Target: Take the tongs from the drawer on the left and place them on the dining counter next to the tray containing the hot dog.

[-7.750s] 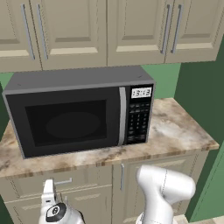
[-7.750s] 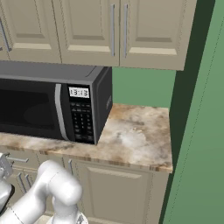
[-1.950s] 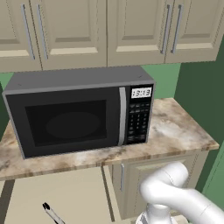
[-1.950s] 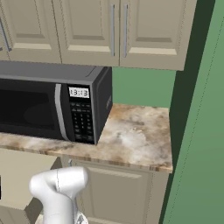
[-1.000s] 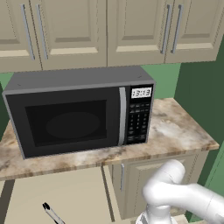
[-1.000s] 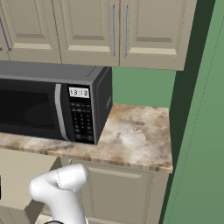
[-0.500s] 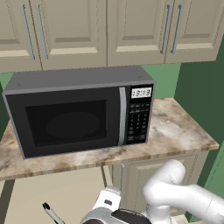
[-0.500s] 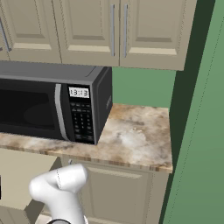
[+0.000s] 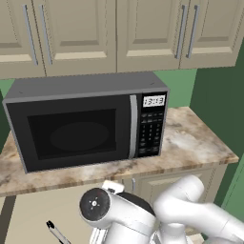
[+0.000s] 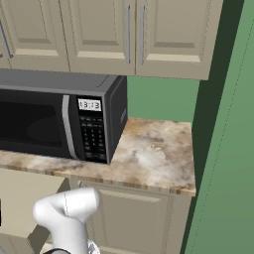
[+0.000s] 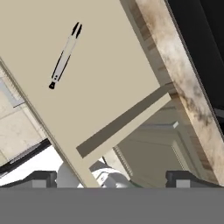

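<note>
Beige wall cabinets (image 9: 119, 33) hang above a black microwave (image 9: 90, 121). It sits on a marble worktop (image 10: 154, 158). Green walls (image 10: 228, 149) surround them.

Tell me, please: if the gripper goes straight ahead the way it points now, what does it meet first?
Probably the open drawer: in the hand view its bare beige floor lies ahead of the gripper. The tongs lie off to one side of that line. Depth is unclear.

Silver-grey, black-tipped tongs (image 11: 64, 56) in beige drawer (image 11: 105, 78); mottled beige-brown worktop (image 9: 190, 143).
</note>
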Available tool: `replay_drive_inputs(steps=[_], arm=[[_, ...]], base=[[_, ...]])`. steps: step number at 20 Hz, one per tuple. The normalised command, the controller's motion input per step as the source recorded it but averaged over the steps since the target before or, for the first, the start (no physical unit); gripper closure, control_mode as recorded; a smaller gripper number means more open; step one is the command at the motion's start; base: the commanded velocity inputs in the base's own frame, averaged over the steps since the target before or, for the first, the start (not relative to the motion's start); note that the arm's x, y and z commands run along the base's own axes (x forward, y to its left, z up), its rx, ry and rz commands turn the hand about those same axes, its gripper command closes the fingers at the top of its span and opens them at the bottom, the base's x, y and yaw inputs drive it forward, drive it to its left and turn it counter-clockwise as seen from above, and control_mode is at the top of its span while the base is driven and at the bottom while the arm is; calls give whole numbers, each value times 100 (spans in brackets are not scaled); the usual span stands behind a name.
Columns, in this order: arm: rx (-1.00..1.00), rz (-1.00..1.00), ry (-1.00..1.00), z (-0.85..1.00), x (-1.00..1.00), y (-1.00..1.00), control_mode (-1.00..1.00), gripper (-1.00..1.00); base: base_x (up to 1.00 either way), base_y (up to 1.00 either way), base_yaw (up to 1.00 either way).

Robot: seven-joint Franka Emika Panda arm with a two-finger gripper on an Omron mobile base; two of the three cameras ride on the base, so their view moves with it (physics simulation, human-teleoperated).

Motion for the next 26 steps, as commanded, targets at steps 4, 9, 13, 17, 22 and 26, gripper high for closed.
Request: replay_drive_inputs(steps=[4, 9, 13, 17, 22, 26], arm=[[6, 0, 0, 0, 9, 0, -100, -100], [22, 0, 1, 0, 31, 0, -100, -100], [29, -1, 4, -4, 36, 3, -100, -100], [12, -5, 11, -3, 18, 37, -100, -100], [0, -8, 23, -2, 22, 65, -100, -100], [0, -10, 27, 0, 23, 57, -100, -100]], base=[[0, 0, 0], [0, 0, 0], [0, 0, 0], [0, 0, 0], [0, 0, 0], [0, 0, 0]])
